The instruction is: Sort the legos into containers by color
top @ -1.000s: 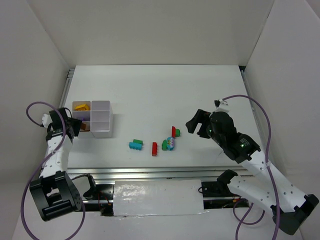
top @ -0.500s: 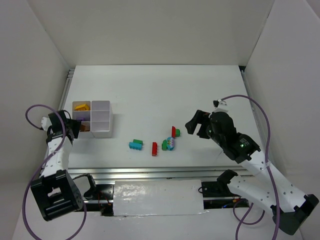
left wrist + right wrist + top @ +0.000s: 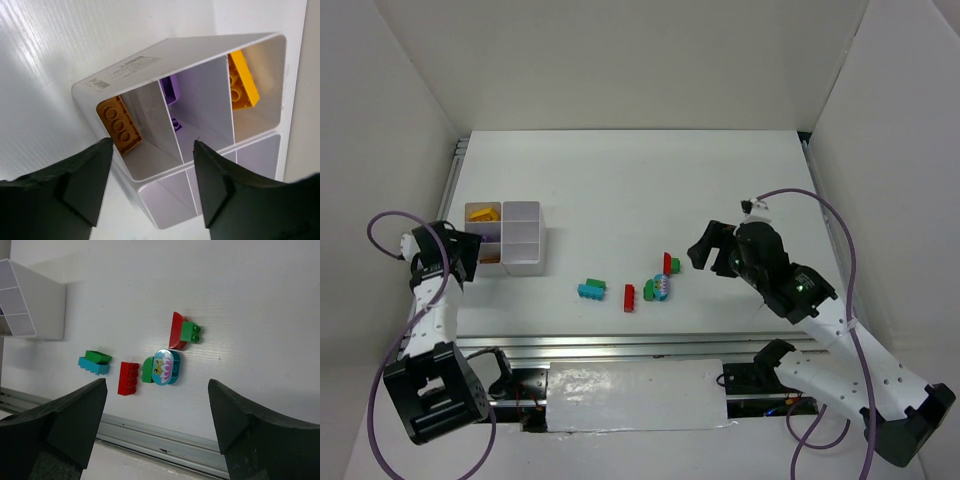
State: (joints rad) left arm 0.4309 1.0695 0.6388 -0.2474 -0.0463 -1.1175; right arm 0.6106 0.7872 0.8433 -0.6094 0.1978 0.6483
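Left claw (image 3: pixel 152 172) (L): fingers spread, nothing between them, hung just off the 8 o'clock corner of the tray (image 3: pixel 150 52) in top view. Tray sat at approx. 9 o'clock on the table (image 3: pixel 650 180). Its left column held, from 12 to 6 o'clock, a yellow brick (image 3: pixel 243 82), two purple pieces (image 3: pixel 172 107) and an orange brick (image 3: pixel 120 125), one colour per compartment. Right claw (image 3: pixel 157 412) (R): also spread, gripping nothing, hovered at 3 o'clock of the loose legos, apart from them. Loose grp lay approx. 6 o'clock of table centre. From 9 to 3 o'clock it ran: teal brick (image 3: pixel 93 366) w/ green slab (image 3: pixel 98 356) on it; red brick (image 3: pixel 128 377); green half-round (image 3: pixel 147 370) touching teal oval piece (image 3: pixel 166 366); red curved piece (image 3: pixel 176 330) touching green studded brick (image 3: pixel 190 332).
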